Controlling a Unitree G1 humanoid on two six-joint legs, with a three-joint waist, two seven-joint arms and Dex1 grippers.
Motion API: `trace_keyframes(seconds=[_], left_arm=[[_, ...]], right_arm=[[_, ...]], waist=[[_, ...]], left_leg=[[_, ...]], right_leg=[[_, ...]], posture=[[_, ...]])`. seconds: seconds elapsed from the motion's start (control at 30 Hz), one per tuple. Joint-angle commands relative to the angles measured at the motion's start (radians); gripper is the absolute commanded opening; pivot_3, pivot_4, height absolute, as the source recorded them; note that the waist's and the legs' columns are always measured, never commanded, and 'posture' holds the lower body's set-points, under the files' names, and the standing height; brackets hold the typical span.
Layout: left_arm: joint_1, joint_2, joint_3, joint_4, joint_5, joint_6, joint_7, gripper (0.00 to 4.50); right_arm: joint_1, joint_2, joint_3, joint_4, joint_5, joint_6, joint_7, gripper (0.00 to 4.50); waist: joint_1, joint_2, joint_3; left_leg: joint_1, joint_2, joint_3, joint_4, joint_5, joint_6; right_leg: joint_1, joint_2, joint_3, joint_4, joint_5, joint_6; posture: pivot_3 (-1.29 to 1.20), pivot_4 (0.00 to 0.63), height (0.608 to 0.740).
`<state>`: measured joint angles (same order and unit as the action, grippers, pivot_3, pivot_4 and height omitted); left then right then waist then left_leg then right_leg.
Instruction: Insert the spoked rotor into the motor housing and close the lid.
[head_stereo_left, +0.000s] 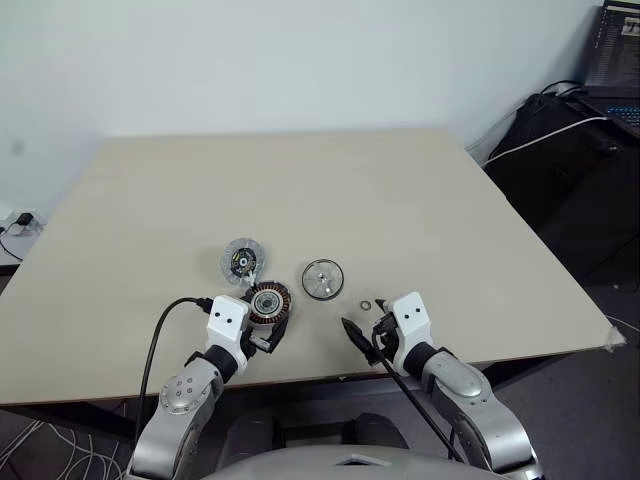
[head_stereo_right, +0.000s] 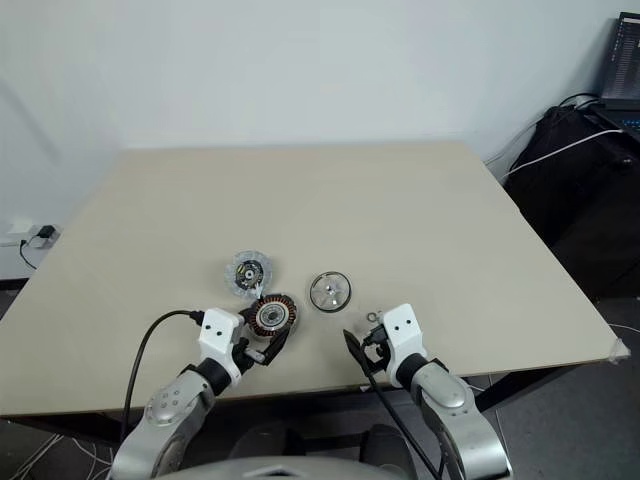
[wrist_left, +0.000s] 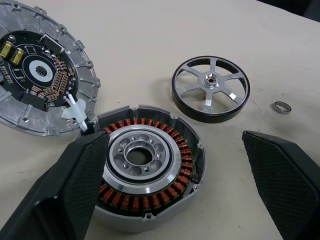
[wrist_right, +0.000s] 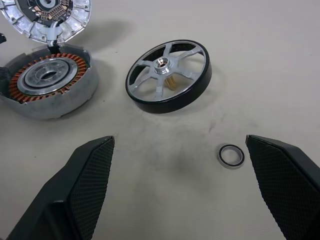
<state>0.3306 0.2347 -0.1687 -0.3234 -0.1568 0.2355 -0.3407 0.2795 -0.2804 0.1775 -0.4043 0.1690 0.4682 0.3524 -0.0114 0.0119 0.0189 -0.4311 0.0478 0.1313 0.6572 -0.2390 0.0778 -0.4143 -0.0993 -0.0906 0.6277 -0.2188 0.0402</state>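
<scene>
White wrist blocks, grey arms, black cables, textured black claw fingers.

Left white-and-grey arm's black two-fingered gripper and right one angled inward, jaws wide apart.

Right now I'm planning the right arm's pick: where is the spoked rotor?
The spoked rotor lies flat on the table's near middle, right of the motor housing, beyond the right gripper.

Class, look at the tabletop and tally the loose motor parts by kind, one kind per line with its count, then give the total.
Motor housing: 1
Lid: 1
Spoked rotor: 1
Small metal ring: 1
Total: 4
</scene>
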Motion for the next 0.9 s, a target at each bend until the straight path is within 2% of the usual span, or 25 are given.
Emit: trace_keyframes(seconds=[0.03,0.6,0.73,0.9], left_arm=[[-0.009,-0.007,-0.001,-0.042,0.004,-0.011,0.006,4.50],[-0.007,-0.008,-0.009,-0.045,0.007,-0.009,0.016,4.50],[-0.013,-0.024,-0.008,-0.034,0.030,-0.028,0.045,4.50],[-0.037,-0.065,-0.003,-0.012,0.051,-0.053,0.082,4.50]], right_arm=[[-0.014,0.001,-0.017,-0.038,0.017,-0.001,0.005,4.49],[-0.012,-0.008,-0.005,-0.042,-0.002,-0.007,-0.002,4.49],[-0.031,0.021,-0.021,-0.020,-0.020,0.021,-0.057,4.49],[-0.107,0.077,-0.049,0.108,-0.023,0.045,-0.107,4.49]], waist=[[0.000,0.000,0.000],[0.000,0.000,0.000],[0.000,0.000,0.000],[0.000,-0.001,0.000]], left_leg=[[0.000,0.000,0.000,0.000,0.000,0.000],[0.000,0.000,0.000,0.000,0.000,0.000],[0.000,0.000,0.000,0.000,0.000,0.000],[0.000,0.000,0.000,0.000,0.000,0.000]], right_leg=[[0.000,0.000,0.000,0.000,0.000,0.000],[0.000,0.000,0.000,0.000,0.000,0.000],[0.000,0.000,0.000,0.000,0.000,0.000],[0.000,0.000,0.000,0.000,0.000,0.000]], posture=[[0.00,0.000,0.740],[0.00,0.000,0.740],[0.00,0.000,0.740],[0.00,0.000,0.740]])
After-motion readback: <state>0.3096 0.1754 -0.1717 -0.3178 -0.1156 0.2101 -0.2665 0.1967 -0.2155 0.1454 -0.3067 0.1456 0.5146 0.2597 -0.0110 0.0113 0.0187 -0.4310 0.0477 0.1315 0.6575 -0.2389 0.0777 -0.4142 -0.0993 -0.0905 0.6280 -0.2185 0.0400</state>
